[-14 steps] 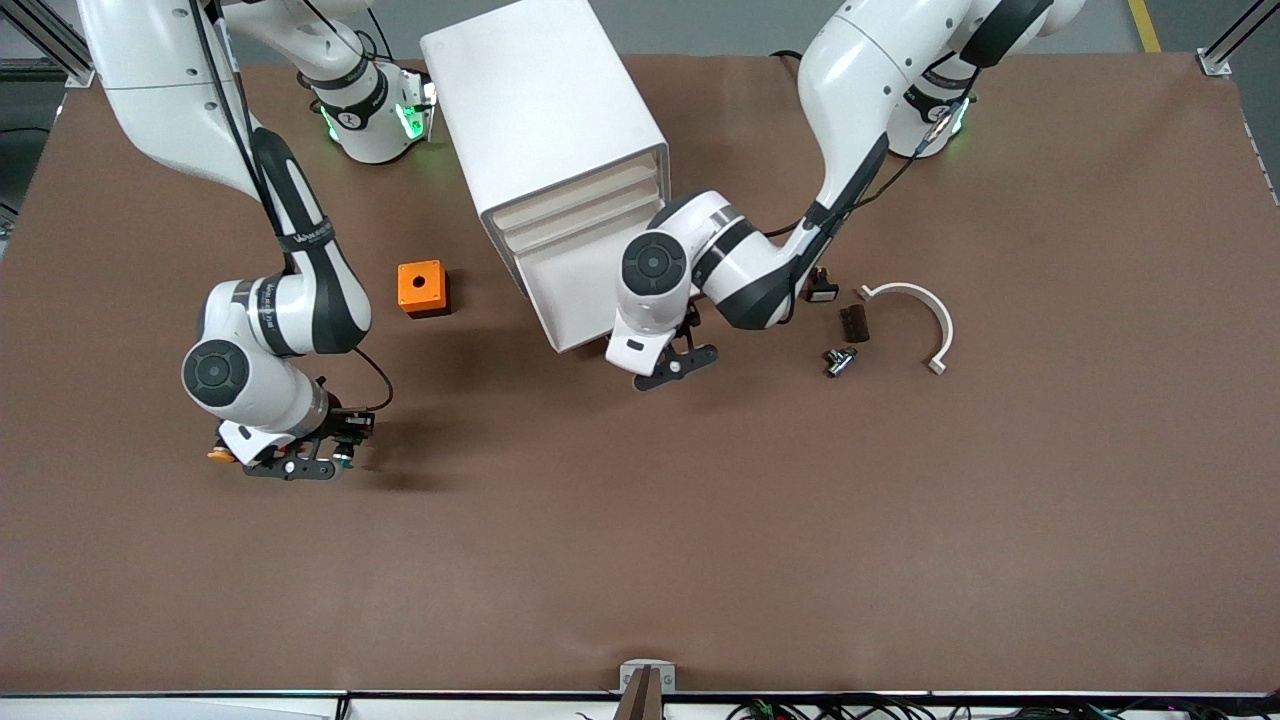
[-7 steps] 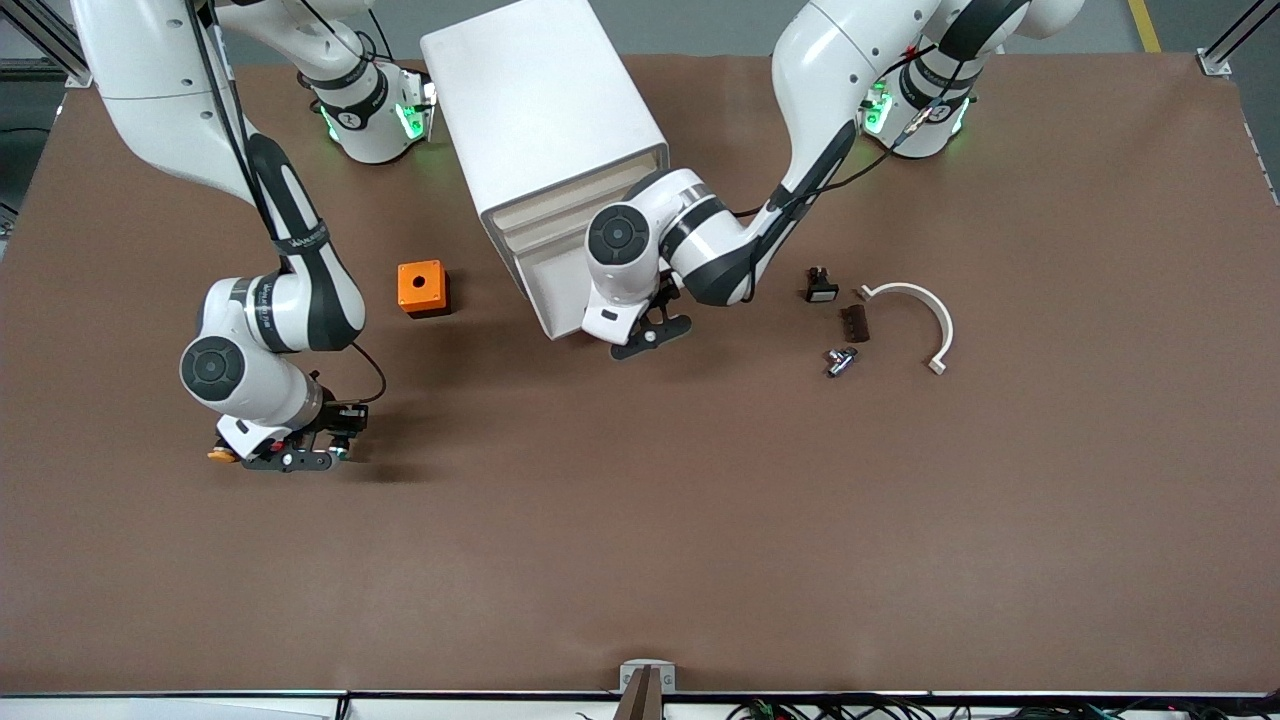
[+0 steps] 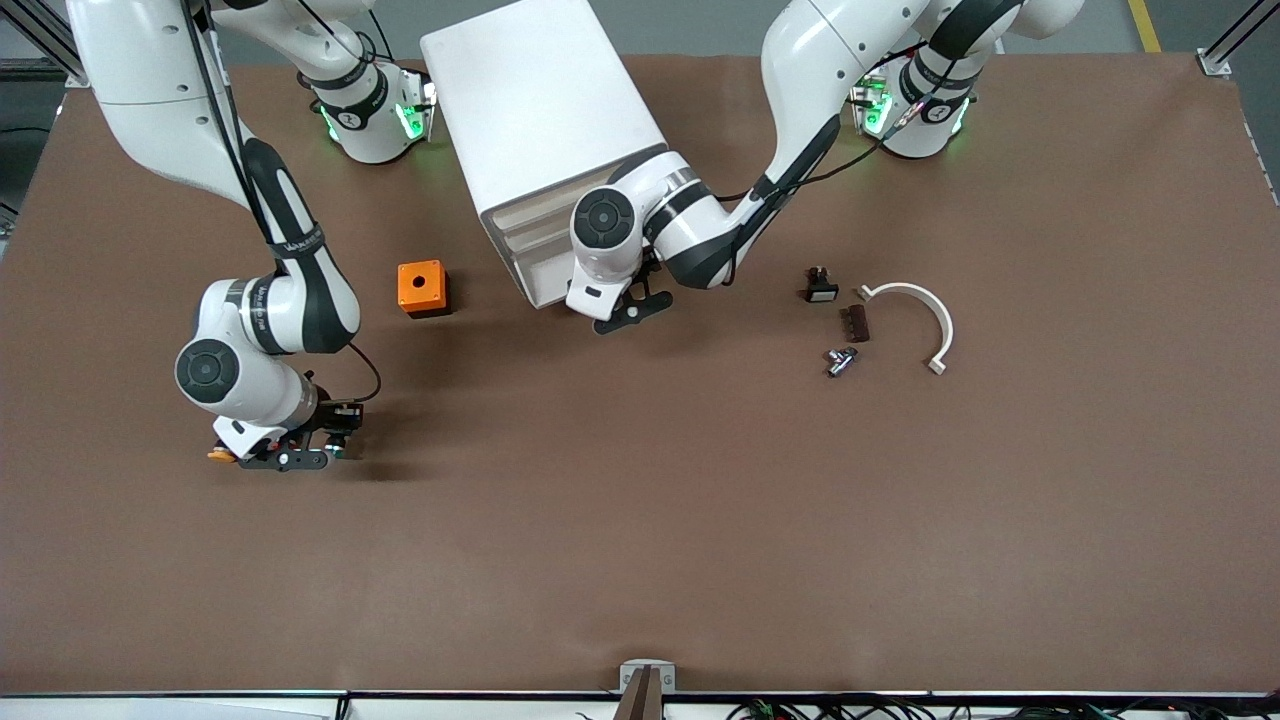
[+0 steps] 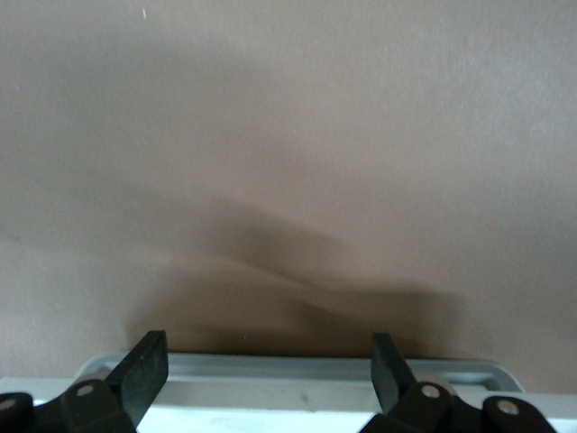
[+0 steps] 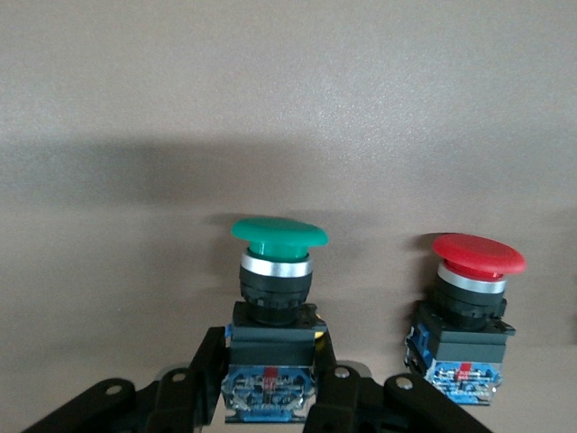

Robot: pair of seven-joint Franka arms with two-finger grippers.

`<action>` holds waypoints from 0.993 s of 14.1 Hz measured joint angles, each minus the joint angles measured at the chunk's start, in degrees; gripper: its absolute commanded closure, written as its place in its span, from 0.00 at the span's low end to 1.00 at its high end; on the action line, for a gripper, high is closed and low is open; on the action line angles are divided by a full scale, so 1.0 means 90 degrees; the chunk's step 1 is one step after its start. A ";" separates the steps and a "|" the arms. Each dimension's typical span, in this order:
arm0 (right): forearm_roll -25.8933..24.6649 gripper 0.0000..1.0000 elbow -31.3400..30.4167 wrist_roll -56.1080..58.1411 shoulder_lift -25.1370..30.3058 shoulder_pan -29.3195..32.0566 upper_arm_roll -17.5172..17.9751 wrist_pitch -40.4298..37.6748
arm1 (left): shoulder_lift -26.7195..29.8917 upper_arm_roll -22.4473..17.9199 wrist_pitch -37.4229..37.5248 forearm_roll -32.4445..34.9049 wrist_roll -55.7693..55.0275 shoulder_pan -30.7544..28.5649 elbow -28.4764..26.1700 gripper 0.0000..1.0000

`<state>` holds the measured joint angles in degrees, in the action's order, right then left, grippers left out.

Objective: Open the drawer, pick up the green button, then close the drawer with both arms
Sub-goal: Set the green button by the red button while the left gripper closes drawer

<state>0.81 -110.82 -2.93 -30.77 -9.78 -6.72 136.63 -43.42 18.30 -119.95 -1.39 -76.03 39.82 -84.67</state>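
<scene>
Two black fingers of the right gripper (image 5: 270,397) clamp the green-capped push button (image 5: 275,307) (a red-capped button (image 5: 467,311) beside it) toward the right arm's end of the brown table (image 3: 700,520). Left gripper (image 3: 622,312), fingers wide, meets the cream-fronted top drawer (image 3: 535,262) of the white cabinet (image 3: 540,110).

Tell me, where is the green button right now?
The green button is gripped by the right gripper toward the right arm's end of the table, with a red button right beside it.
</scene>
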 measured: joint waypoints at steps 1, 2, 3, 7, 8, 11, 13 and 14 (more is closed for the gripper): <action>0.0000 0.99 0.0000 0.0009 -0.0004 0.0002 0.0000 0.0000 | 0.0000 0.0027 0.0000 -0.0100 0.0000 0.0001 -0.0008 0.01; 0.0000 0.99 0.0000 0.0013 -0.0015 0.0004 0.0000 0.0000 | 0.0000 0.0058 0.0000 -0.0166 0.0000 0.0003 -0.0025 0.01; -0.0001 0.99 0.0000 0.0015 -0.0031 0.0005 0.0000 0.0001 | 0.0000 0.0100 0.0000 -0.0227 0.0000 0.0005 -0.0051 0.01; -0.0003 0.90 0.0001 0.0017 -0.0127 0.0038 0.0000 0.0047 | -0.0002 0.0250 0.0000 -0.0619 0.0000 0.0023 -0.0181 0.01; -0.0003 0.56 0.0001 0.0018 -0.0140 0.0045 0.0000 0.0047 | -0.0002 0.0278 0.0000 -0.0723 0.0003 0.0025 -0.0193 0.01; -0.0004 0.00 0.0003 0.0020 -0.0146 0.0046 0.0000 0.0047 | -0.0003 0.0303 -0.0001 -0.0857 0.0032 0.0021 -0.0195 0.01; -0.0004 0.00 0.0018 0.0020 -0.0146 0.0046 0.0000 0.0047 | -0.0003 0.0304 -0.0004 -0.0871 0.0035 0.0014 -0.0195 0.01; -0.0004 0.00 0.0040 0.0020 -0.0146 0.0050 0.0000 0.0047 | -0.0003 0.0304 -0.0016 -0.0894 0.0048 0.0006 -0.0189 0.01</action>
<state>0.77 -110.46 -2.75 -32.09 -9.33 -6.72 137.05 -43.45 21.03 -120.09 -9.43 -75.60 39.87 -86.37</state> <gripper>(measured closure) 0.273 0.004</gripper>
